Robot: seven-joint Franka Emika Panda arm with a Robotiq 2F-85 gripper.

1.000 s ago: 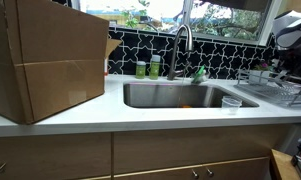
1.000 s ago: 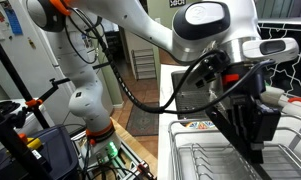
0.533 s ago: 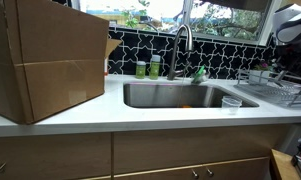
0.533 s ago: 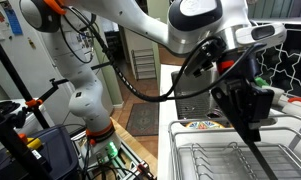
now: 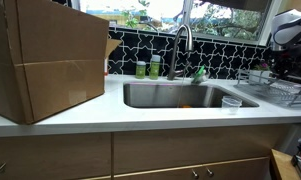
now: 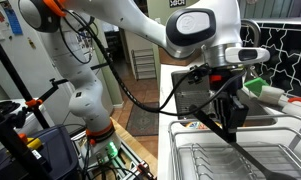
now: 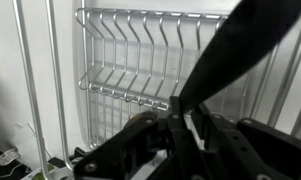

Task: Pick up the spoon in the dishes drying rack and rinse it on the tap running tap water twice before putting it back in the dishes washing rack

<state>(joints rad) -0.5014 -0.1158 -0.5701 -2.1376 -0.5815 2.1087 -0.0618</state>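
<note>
My gripper (image 6: 228, 120) hangs over the wire dish drying rack (image 6: 212, 158) and is shut on a black spoon (image 7: 240, 48). In the wrist view the spoon runs from between the jaws (image 7: 180, 125) up to the right, over the rack's wires (image 7: 120, 60). In an exterior view the gripper (image 5: 290, 60) is at the far right above the rack (image 5: 275, 92). The tall steel gooseneck tap (image 5: 183, 42) stands behind the sink (image 5: 180, 95), well left of the gripper. I cannot see water running.
A big cardboard box (image 5: 45, 60) stands on the counter left of the sink. Two green bottles (image 5: 147, 68) stand beside the tap. A small clear cup (image 5: 231, 103) sits on the counter's front edge in front of the sink's right end. The arm's base (image 6: 90, 110) stands on a raised stand.
The gripper has sunk a little towards the rack and turned, carrying the black spoon with it. The wrist has swung towards the sink side.
</note>
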